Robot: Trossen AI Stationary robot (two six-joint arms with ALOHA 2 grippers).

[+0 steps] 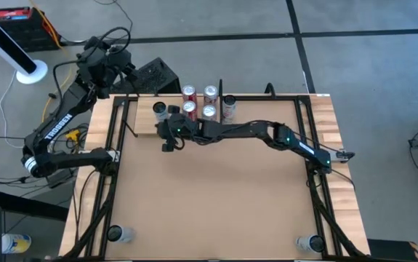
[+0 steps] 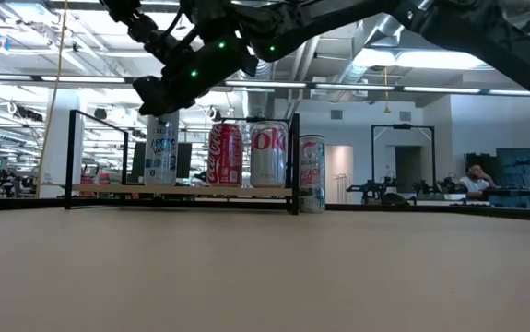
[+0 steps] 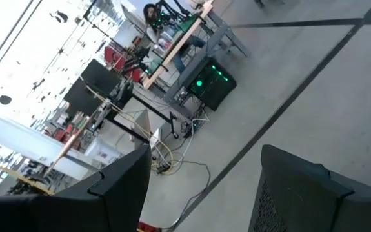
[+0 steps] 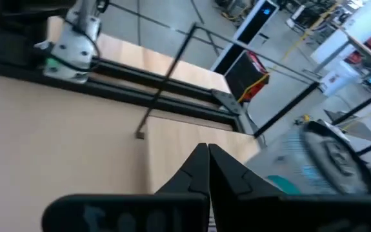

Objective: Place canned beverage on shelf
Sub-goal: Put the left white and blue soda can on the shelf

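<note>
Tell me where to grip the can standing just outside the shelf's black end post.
Grip its round wall near mid-height. The can stands upright beside the post, with open table on its other side, so the right hand should probably come in level from that open side, fingers front and back.

The blue-white can (image 4: 330, 158) is blurred and cut off by the edge.

Open-plan robotics lab: workbenches (image 2: 412, 192), exposed ceiling ducts (image 2: 375, 65), cabling (image 3: 172, 151).
</note>
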